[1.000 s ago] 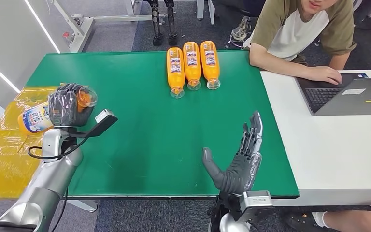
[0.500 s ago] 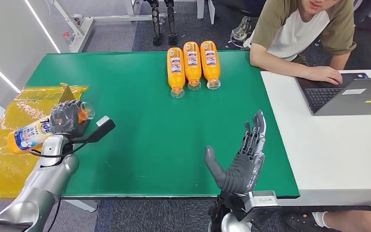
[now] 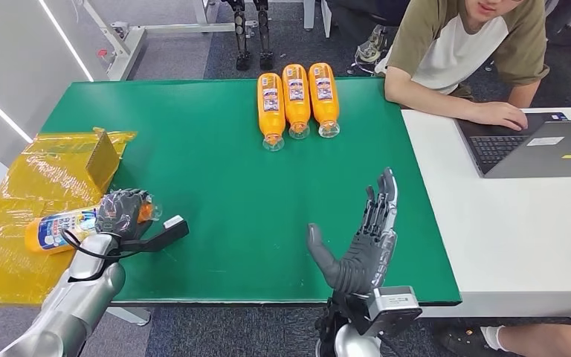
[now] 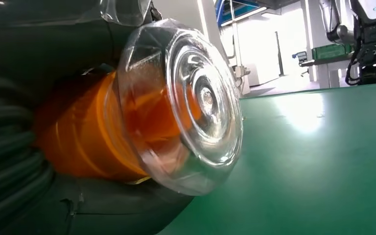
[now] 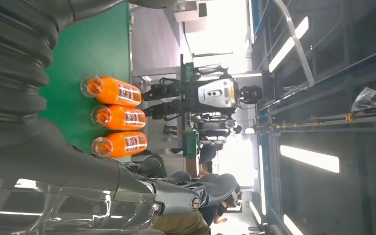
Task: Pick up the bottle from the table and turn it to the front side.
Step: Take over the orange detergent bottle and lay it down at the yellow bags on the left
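Bottle [image 3: 63,227] lies crosswise, cap toward table centre.

Silver arms, dark grey left hand [image 3: 123,213], right hand [image 3: 360,249], black wrist cable, grey ribbed covers

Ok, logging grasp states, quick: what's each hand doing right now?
Left hand: holding the orange bottle.
Right hand: open, holding nothing.

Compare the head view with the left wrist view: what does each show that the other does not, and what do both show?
Head view alone: the right hand open above the green table, three orange bottles lying side by side at the far edge, a person at a laptop, yellow plastic. Left wrist view alone: the held bottle's clear ribbed cap close up. Both: the left hand gripping the bottle, and the table.
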